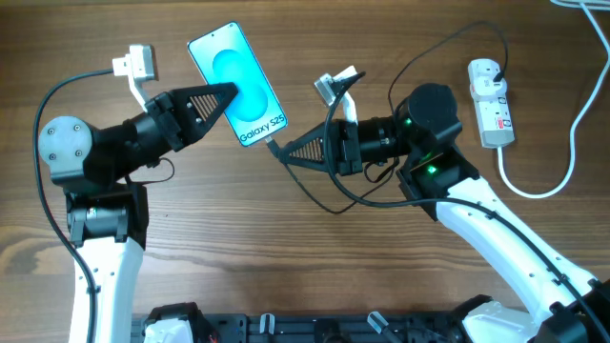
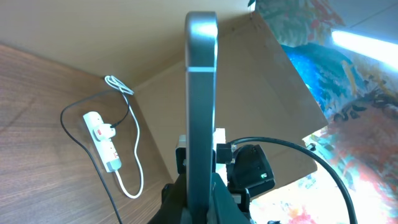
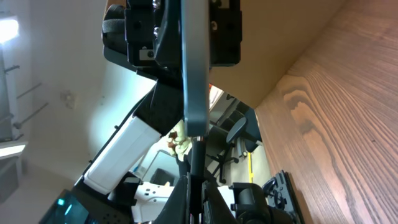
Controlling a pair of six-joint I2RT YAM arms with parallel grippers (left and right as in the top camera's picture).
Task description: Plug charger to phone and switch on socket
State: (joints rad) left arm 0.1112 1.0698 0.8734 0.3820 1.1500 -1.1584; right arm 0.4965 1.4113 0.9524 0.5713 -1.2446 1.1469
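Judging from the alignment, the right tool (image 1: 286, 151), clenched on the charger (image 1: 274, 146), could miss or strain the port if the phone (image 1: 238, 81) twists in the clenched left tool (image 1: 227, 97).

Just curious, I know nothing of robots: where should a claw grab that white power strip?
Probably from above, pinching the power strip across its narrow width at the bare half nearer the white lead. It lies flat on the table, and a plug fills the other end.
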